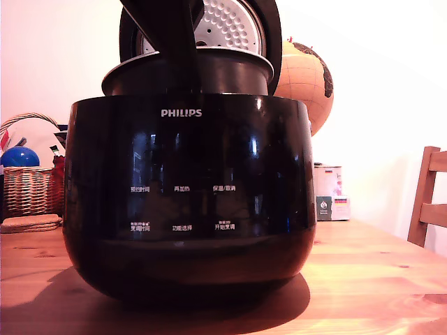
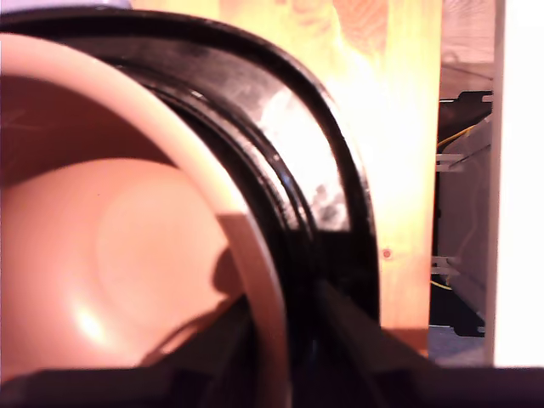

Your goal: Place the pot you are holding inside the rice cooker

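Note:
The glossy black PHILIPS rice cooker (image 1: 188, 209) fills the middle of the exterior view, its lid (image 1: 230, 24) hinged open behind with the dimpled silver plate showing. The dark pot (image 1: 230, 73) sits partly down in the cooker's opening, its flared rim still above the body's top edge. My gripper (image 1: 183, 77) reaches down from above onto the pot's near rim. In the wrist view the fingers (image 2: 344, 327) straddle the pot's rim, shut on it. The pot's (image 2: 110, 255) coppery inside lies on one side, the cooker's (image 2: 331, 170) black rim on the other.
The cooker stands on a wooden table (image 1: 377, 279). A globe (image 1: 307, 84) and a small box (image 1: 332, 192) sit behind on the exterior view's right. A wooden chair (image 1: 429, 202) is at the far right. A wicker basket (image 1: 28, 188) with a blue ball (image 1: 19, 157) stands at the left.

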Controlling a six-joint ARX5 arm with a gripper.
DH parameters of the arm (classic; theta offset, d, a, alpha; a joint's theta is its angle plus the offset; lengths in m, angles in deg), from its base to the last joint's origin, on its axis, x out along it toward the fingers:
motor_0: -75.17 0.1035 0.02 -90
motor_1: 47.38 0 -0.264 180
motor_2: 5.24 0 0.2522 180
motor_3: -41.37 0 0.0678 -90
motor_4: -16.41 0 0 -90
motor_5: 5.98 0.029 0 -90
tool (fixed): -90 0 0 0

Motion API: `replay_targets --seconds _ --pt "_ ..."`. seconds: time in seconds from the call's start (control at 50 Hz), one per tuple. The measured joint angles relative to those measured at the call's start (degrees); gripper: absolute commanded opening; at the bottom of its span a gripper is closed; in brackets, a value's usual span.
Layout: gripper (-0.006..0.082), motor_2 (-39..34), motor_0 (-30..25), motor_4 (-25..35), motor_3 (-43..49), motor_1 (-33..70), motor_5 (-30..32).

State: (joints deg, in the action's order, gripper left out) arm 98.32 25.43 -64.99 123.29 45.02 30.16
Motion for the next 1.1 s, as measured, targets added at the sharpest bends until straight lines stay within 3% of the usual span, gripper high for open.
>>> replay_targets --seconds 0.24,0.38,0.9,1.0,1.1 --pt "0.0211 0.0 0.0 0.3 0.0 0.0 -1.3" --pt "0.0263 0.1 0.0 0.5 -0.2 0.0 -1.4" --pt "0.0258 0.5 -0.3 3.3 1.0 -3.4 -3.5" --pt "0.0211 0.5 0.4 3.3 0.9 -6.4 -4.3" --pt "0.0039 0.7 1.7 3.3 1.0 -9.4 -5.2"
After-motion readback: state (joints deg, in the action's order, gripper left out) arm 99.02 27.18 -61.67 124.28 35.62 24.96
